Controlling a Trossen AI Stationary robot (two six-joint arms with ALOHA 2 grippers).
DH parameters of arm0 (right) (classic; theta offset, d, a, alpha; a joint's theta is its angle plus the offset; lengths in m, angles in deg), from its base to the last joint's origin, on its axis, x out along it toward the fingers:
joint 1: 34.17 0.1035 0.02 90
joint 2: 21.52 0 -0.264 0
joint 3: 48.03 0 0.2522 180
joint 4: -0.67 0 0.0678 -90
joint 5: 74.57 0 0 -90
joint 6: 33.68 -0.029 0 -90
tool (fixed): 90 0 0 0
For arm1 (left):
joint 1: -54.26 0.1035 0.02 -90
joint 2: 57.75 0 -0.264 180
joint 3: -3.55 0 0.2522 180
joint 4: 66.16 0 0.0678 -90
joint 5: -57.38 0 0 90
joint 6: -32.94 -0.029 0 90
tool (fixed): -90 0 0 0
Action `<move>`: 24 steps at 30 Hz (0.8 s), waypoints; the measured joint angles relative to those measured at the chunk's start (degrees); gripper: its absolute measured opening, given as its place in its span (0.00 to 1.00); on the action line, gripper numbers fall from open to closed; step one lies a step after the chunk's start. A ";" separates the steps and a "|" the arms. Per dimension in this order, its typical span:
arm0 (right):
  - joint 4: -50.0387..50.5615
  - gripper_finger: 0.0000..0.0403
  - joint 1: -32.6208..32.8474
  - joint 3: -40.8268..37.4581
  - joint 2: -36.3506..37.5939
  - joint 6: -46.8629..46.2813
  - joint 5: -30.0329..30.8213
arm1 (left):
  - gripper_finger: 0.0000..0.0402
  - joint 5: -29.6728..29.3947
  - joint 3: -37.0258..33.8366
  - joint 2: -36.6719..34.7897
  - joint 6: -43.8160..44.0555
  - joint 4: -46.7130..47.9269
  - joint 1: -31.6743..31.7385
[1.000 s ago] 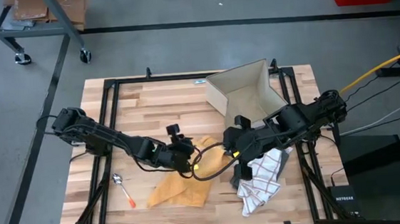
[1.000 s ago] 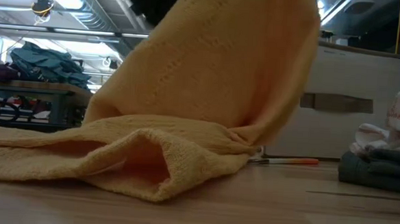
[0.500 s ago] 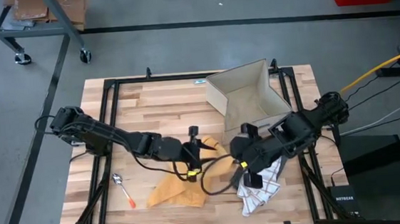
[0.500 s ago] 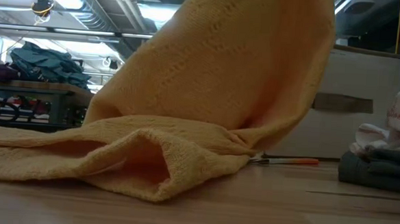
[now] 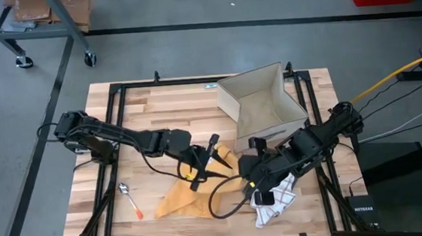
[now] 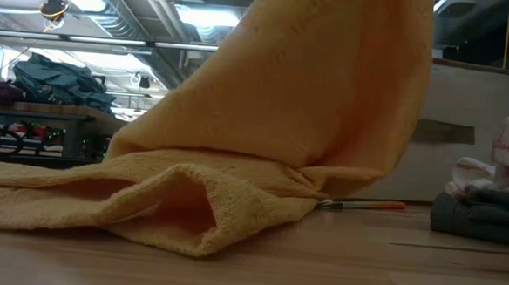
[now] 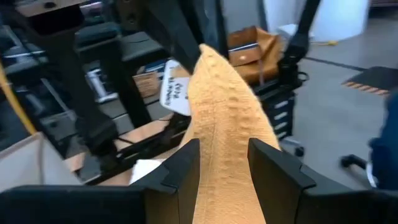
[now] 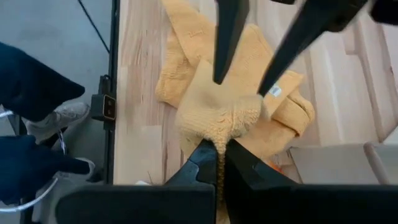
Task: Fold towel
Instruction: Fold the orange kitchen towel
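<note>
High view has both arms meeting mid-bench over the yellow towel (image 5: 191, 199), whose bulk lies crumpled toward the near edge. The left hand (image 7: 222, 163) is part open at a raised edge of it; the right hand (image 8: 216, 163) pinches another bit, fingers together. My take: lift both corners evenly, keep the cloth taut, and steer clear of the checked cloth (image 5: 274, 202) and the cardboard box (image 5: 261, 101) on the right.

High overhead, low table-level; both share towel (image 5: 195, 198).
</note>
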 joint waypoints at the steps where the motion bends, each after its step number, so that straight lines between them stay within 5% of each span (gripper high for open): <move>1: -0.34 0.02 0.00 0.00 -0.42 0.91 -0.35 | 0.32 0.93 0.00 0.00 0.01 0.09 0.21; 24: -0.83 0.02 0.00 0.00 -0.88 2.68 3.10 | 0.32 3.42 0.00 0.35 8.50 8.57 -1.68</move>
